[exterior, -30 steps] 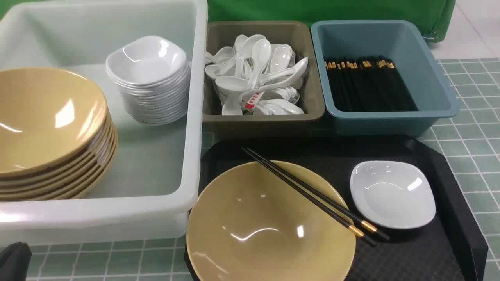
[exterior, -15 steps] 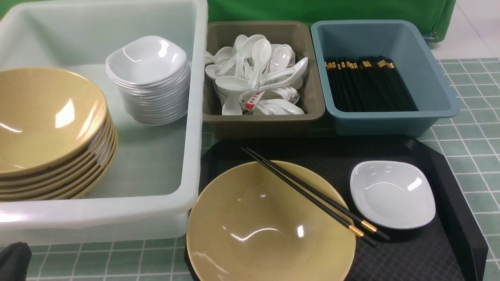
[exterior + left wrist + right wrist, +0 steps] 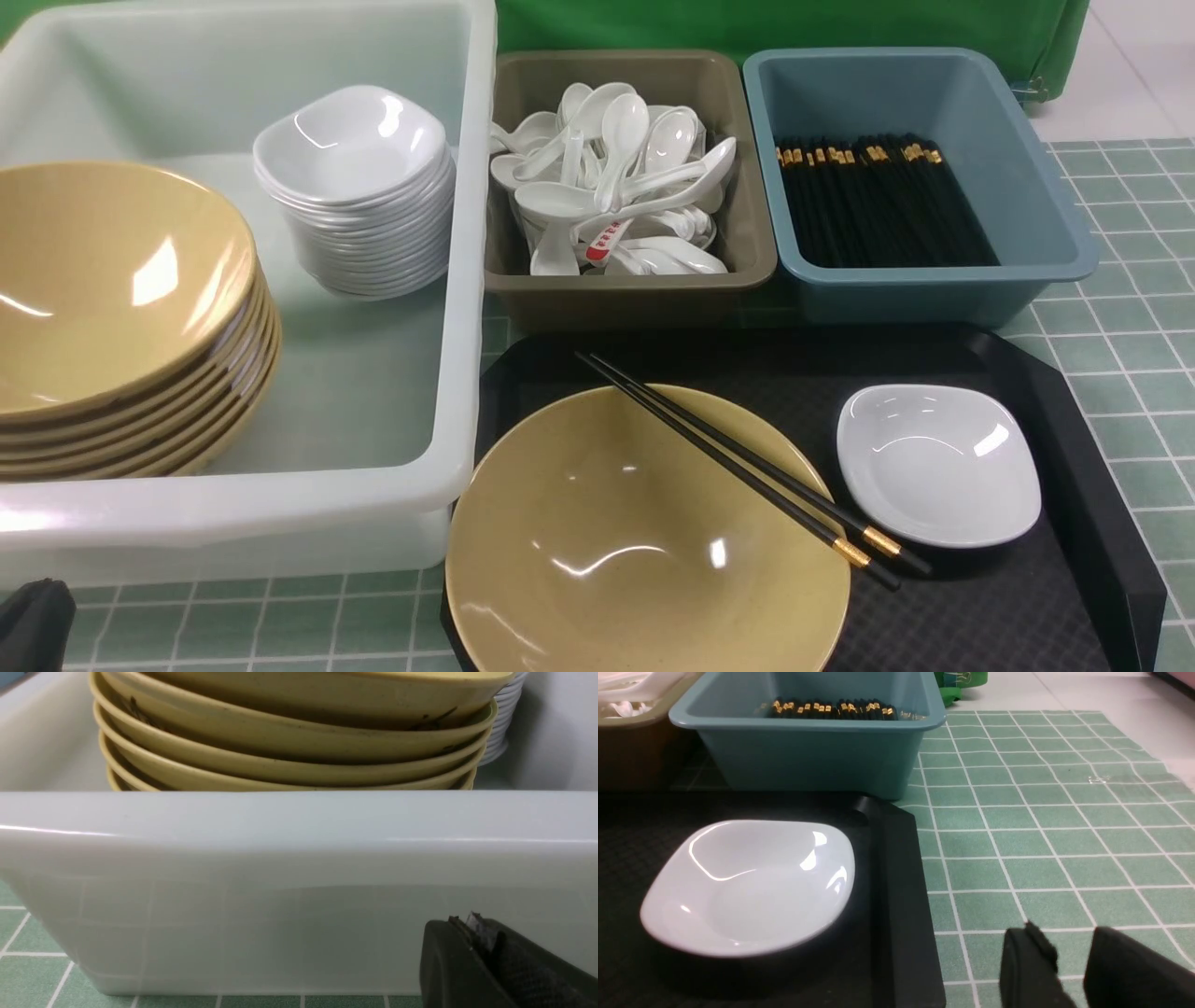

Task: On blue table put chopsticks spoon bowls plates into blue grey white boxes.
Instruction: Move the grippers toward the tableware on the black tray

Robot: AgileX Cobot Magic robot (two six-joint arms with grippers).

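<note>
On the black tray (image 3: 990, 607) a tan bowl (image 3: 644, 532) carries a pair of chopsticks (image 3: 747, 462) across its rim, beside a white plate (image 3: 938, 465) (image 3: 747, 886). The white box (image 3: 462, 280) (image 3: 299, 858) holds stacked bowls (image 3: 121, 308) (image 3: 289, 742) and stacked plates (image 3: 359, 187). Spoons (image 3: 616, 177) fill the grey box (image 3: 635, 285); more chopsticks (image 3: 882, 201) lie in the blue box (image 3: 934, 294) (image 3: 808, 760). My left gripper (image 3: 467, 921) is shut and empty, low in front of the white box's near wall. My right gripper (image 3: 1066, 933) hangs open over the blue table (image 3: 1041, 835), right of the tray.
The three boxes stand in a row behind the tray, the white one at the left reaching nearly to the table's near edge. A green cloth (image 3: 794, 23) backs the scene. Bare tiled table (image 3: 1120, 373) shows right of the tray's raised rim (image 3: 901, 882).
</note>
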